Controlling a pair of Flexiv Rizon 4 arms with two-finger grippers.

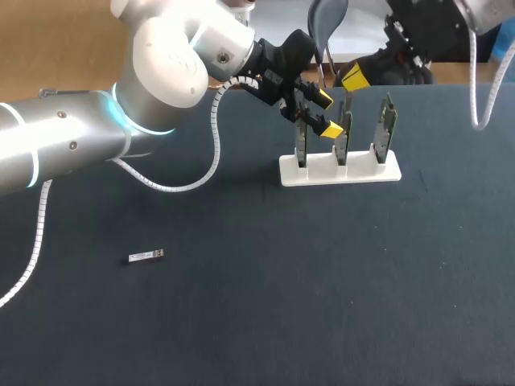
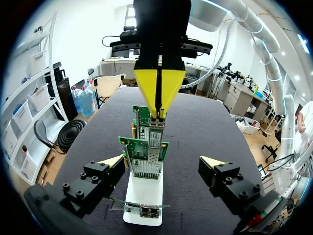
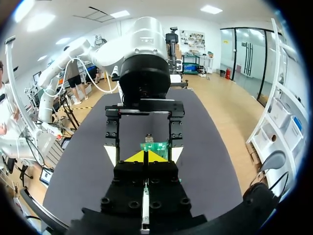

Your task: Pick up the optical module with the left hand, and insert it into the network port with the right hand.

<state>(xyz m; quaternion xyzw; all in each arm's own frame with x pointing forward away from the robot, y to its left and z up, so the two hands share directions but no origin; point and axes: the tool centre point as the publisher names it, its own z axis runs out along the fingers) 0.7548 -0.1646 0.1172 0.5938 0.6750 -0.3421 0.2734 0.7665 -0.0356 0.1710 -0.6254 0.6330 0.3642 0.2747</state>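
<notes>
A small silver optical module [image 1: 146, 256] lies alone on the dark table at the front left. At the back stands a white holder [image 1: 386, 173] with three upright green network cards [image 1: 344, 137]. My left gripper [image 1: 327, 113] hangs open beside the left and middle cards; in the left wrist view its fingers [image 2: 115, 162] straddle the row of cards [image 2: 144, 156]. My right gripper [image 1: 354, 78] comes down from above with its yellow tips pressed together, shut, right on top of a silver piece [image 2: 156, 129] on the middle card. In the left wrist view the shut tips [image 3: 145, 156] are at the silver piece's top end.
The white holder [image 2: 142, 196] stands on the table's far side, with both arms crowded around it. A spiral cable [image 1: 211, 153] hangs from my left arm down to the cloth.
</notes>
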